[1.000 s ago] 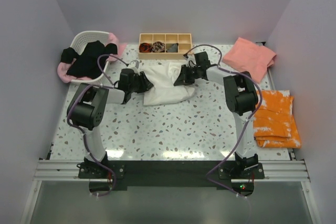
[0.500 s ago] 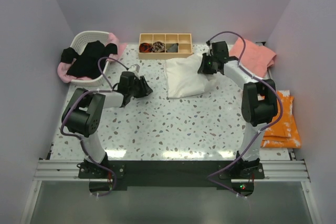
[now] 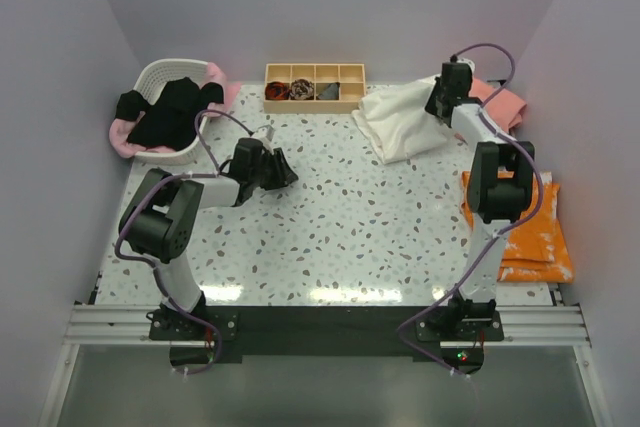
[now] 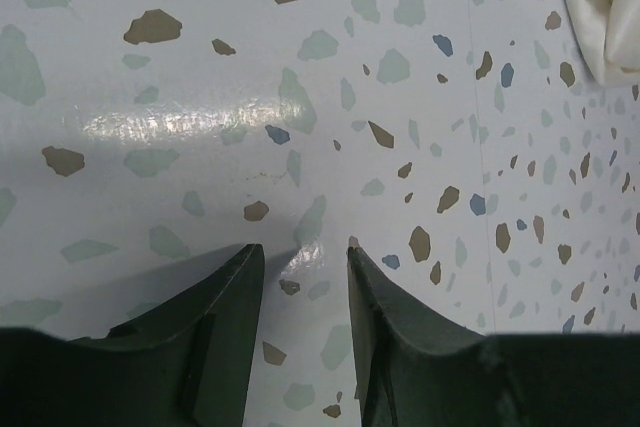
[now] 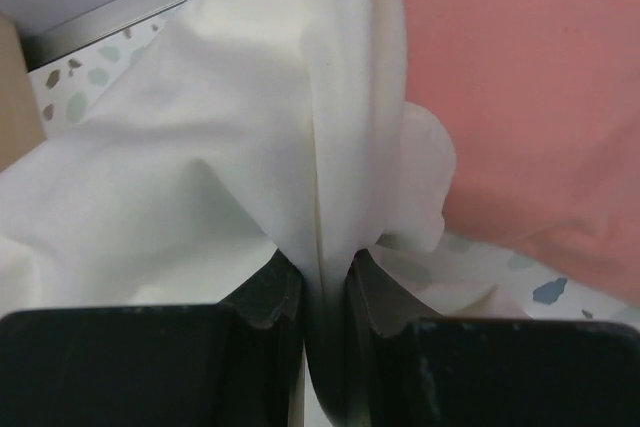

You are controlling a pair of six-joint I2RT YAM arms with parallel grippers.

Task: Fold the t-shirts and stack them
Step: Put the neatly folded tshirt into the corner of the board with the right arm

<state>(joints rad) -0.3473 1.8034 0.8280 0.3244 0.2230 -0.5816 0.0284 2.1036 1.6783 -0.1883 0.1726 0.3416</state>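
1. Top view. I see a white basket (image 3: 165, 67) at the far left corner. A black t-shirt (image 3: 165, 112) is draped over its rim and a light pink t-shirt (image 3: 121, 137) lies under it. A wooden tray (image 3: 340, 105) at the far edge holds dark rolled bundles (image 3: 301, 90) in its three left compartments. The cream-white t-shirt (image 3: 400, 122) lies bunched at the far right, beside the salmon-pink t-shirt (image 3: 497, 105) in the corner, with the right gripper (image 3: 437, 107) where they meet. An orange cloth (image 3: 525, 232) overhangs the right edge beside the right arm. The left gripper (image 3: 287, 173) sits low at centre-left. Bare terrazzo covers the middle and near part of the table (image 3: 350, 237).
2. Left wrist view. The fingers (image 4: 220, 307) stand slightly apart with only tabletop between them. A white hem shows at the upper right, well apart.
3. Right wrist view. The fingers (image 5: 270, 297) are clenched on an upright fold of the cream-white t-shirt. The salmon-pink t-shirt lies just to the right.
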